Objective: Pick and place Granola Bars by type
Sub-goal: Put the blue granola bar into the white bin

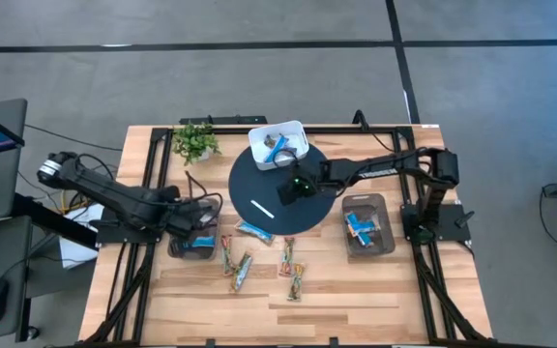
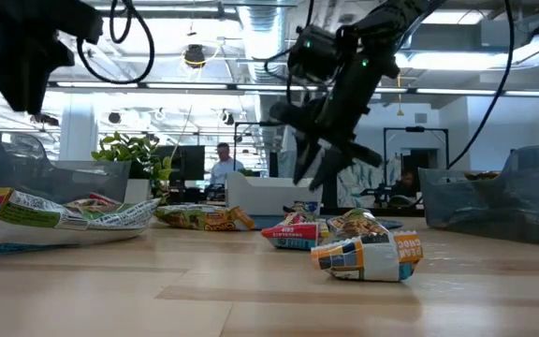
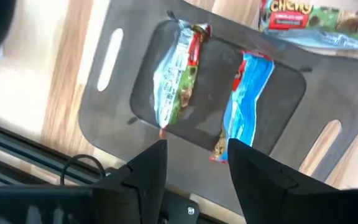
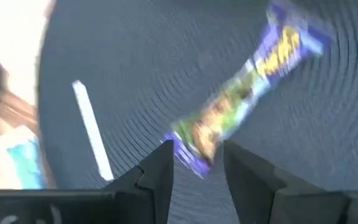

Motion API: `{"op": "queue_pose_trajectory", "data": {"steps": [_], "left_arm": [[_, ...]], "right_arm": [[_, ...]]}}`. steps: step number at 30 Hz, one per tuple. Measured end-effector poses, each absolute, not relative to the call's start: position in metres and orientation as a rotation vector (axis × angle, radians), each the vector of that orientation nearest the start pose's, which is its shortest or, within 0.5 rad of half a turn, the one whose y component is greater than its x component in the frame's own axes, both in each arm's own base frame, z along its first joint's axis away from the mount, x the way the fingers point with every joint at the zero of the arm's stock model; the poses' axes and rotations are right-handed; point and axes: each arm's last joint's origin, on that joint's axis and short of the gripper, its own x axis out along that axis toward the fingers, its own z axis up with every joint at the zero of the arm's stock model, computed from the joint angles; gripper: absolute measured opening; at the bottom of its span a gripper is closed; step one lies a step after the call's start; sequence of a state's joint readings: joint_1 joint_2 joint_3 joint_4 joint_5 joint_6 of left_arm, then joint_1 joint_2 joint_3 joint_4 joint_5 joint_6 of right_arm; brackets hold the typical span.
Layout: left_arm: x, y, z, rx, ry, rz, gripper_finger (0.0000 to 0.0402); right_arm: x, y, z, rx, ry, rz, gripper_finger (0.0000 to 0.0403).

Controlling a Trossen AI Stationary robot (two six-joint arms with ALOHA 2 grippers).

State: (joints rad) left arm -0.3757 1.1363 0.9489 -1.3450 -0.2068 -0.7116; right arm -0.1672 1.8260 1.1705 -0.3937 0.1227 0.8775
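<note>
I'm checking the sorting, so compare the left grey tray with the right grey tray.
The left tray holds a green-and-red bar beside a blue bar; the right tray shows only blue bars. The left gripper hangs over the left tray; the right gripper is away from the right tray. Both are grey, rectangular, on the wooden table.

Two dark six-joint arms: left two-finger gripper (image 3: 194, 163) low at the table's left, fingers parted; right two-finger gripper (image 4: 196, 163) reaching toward centre, fingers parted

Grey floor (image 1: 259, 87); bright ceiling lights (image 2: 195, 56) beyond.
</note>
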Motion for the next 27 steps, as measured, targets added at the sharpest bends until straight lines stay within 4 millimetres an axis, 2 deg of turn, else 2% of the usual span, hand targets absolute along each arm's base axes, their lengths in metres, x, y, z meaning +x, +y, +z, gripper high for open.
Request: {"op": "queue_pose_trajectory", "data": {"steps": [4, 14, 27], "left_arm": [[0.15, -0.053, 0.266, -0.158, 1.367, 0.391, 0.0165], [0.145, -0.049, 0.272, -0.173, 1.289, 0.42, 0.0165], [0.146, -0.049, 0.272, -0.155, 1.258, 0.441, 0.0165]], "right_arm": [[0.358, -0.072, 0.173, 0.791, 0.866, -0.717, 0.0148], [0.353, -0.104, 0.176, 0.869, 0.797, -0.765, 0.0251], [0.353, -0.105, 0.172, 0.868, 0.793, -0.804, 0.026]]}}
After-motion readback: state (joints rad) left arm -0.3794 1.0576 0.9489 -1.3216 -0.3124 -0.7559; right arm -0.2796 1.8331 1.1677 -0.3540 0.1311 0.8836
